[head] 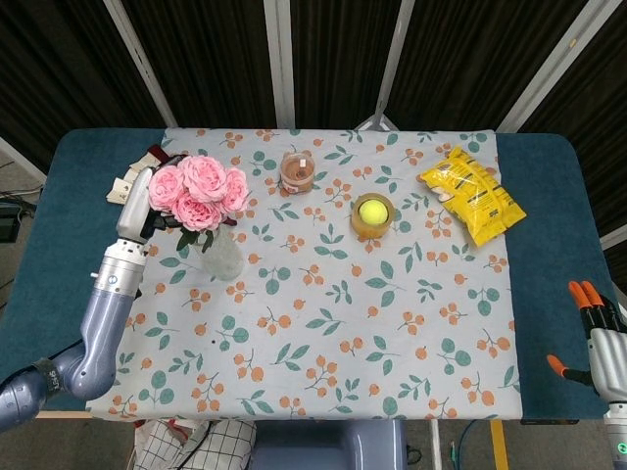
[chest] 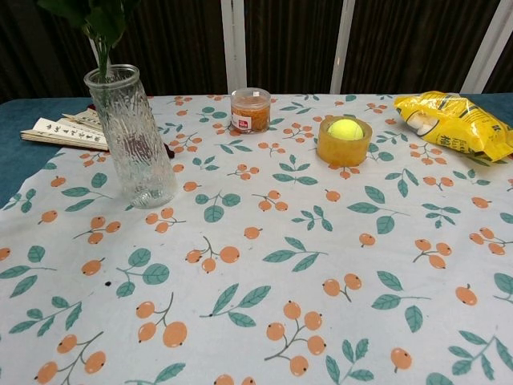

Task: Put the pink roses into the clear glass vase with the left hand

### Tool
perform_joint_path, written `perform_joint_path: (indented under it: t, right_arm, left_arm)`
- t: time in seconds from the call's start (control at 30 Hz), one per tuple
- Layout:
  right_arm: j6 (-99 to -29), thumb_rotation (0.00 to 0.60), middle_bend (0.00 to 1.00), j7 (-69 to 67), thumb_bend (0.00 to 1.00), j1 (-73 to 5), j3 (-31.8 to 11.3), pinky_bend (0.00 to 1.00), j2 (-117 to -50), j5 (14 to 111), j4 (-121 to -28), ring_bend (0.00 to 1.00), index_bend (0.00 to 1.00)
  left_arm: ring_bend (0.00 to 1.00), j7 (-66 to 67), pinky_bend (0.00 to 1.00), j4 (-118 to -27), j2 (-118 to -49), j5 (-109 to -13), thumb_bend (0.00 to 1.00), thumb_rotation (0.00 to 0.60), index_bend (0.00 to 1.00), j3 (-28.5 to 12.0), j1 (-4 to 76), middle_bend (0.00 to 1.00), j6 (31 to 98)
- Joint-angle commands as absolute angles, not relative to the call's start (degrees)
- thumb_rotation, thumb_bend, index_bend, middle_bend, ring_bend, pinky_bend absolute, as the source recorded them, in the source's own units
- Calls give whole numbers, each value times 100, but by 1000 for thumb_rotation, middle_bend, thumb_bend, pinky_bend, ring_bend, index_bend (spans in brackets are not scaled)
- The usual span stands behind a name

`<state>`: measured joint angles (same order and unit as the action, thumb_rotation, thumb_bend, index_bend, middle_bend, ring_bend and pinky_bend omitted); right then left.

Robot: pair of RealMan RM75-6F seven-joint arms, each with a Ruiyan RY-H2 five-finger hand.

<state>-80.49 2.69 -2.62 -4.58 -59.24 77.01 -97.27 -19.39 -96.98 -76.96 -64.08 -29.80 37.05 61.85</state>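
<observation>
pink roses [head: 198, 182] sit bunched over the clear glass vase [chest: 134, 138], their green stems and leaves [chest: 98, 22] dropping into its mouth in the chest view. just left of the vase, the left hand [head: 137, 210] is up beside the blooms at stem height; the head view hides its fingers behind the leaves, so i cannot tell whether they are clamped on the stems or apart. further left of the vase, partly behind it, lies a folded fan [chest: 66, 132] with printed writing, on the edge of the floral tablecloth [chest: 264, 265] and the blue table [head: 44, 225]. right of the vase and a little further back stands a small clear jar [chest: 250, 110] with orange contents. further right of the vase sits a yellow tennis ball [chest: 345, 128] inside an amber roll of tape [chest: 344, 143]. far right of the vase, at the cloth's back corner, lies a yellow snack bag [chest: 451, 122]. well apart from the vase, at the near right table edge, the right hand [head: 594, 333] shows orange fingertips [head: 585, 291] spread apart, holding nothing.
</observation>
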Motion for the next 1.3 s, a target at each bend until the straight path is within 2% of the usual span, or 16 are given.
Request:
perform_joint_path:
  t: [0.03, 0.2, 0.33, 0.53, 0.9, 1.1, 1.2, 1.3]
  right_arm:
    - [-8051, 600, 41, 266, 192, -262, -459, 301, -5926, 7701, -9727, 41, 39]
    - [-8109, 600, 41, 257, 191, -246, -461, 301, -5913, 7744, -9768, 41, 38]
    - [-8144, 600, 41, 253, 192, -232, -463, 301, -5912, 7756, -9780, 41, 39]
    - [-8165, 600, 41, 219, 191, -220, -472, 321, -5885, 7755, -9801, 41, 38]
    - [-8266, 600, 41, 65, 192, -169, -492, 322, -5837, 7792, -9821, 41, 39]
    - [-8219, 600, 41, 156, 192, -197, -457, 321, -5870, 7845, -9831, 41, 39]
    - [-8209, 600, 41, 199, 192, -207, -451, 321, -5888, 7852, -9844, 41, 38]
    - [-8202, 600, 41, 257, 192, -214, -439, 321, -5909, 7861, -9848, 41, 38]
  left_arm:
    - [175, -2102, 310, -9640, -7576, -6551, 257, 600, 345, -2841, 3683, 262, 5987]
    - [20, -1920, 192, -9684, -7183, -6704, 160, 600, 183, -2565, 3736, 140, 5467]
    - [0, -1623, 167, -9985, -6677, -6690, 142, 600, 150, -2422, 3772, 108, 5070]
    - [0, -496, 167, -10541, -5824, -6469, 142, 600, 149, -2199, 3765, 108, 4908]
    - [0, 989, 168, -11669, -4415, -5643, 142, 600, 131, -1944, 3331, 108, 5570]
    - [0, 1229, 163, -12416, -3621, -5301, 142, 600, 133, -1854, 2829, 109, 6302]
    - [0, 1624, 156, -12828, -3366, -5482, 148, 600, 134, -1662, 2499, 111, 6879]
    - [0, 2063, 157, -13044, -3524, -6345, 158, 600, 140, -1347, 2037, 113, 7756]
